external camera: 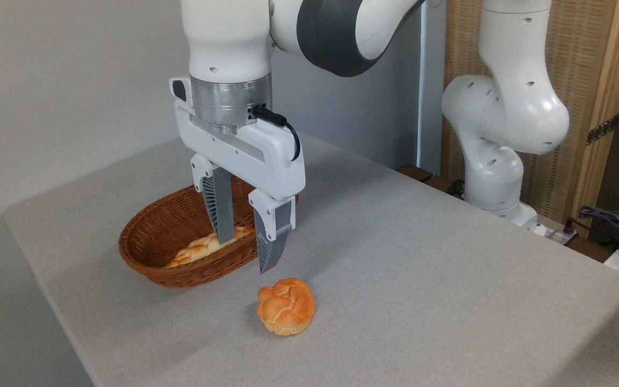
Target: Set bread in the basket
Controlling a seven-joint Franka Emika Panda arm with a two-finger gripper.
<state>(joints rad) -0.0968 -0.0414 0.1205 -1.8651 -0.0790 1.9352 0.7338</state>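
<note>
Scene is evenly, brightly lit from above; soft faint shadows are cast on the counter (422,258). Focus is sharp throughout; no glare or edge distortion is seen.

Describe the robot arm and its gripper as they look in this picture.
The arm is glossy white with rounded joints, small dark screw holes and one dark grey band. A silver metal ring sits above the white, boxy gripper. Its two fingers are grey and ribbed in white mounts. A short black cable loops along the gripper's side.

I see an orange-golden braided bun (286,306), a brown woven basket (148,236) holding a paler plaited loaf (202,248), the white hand (246,253) with grey ribbed fingers (218,207), and a grey tabletop (422,258).
</note>
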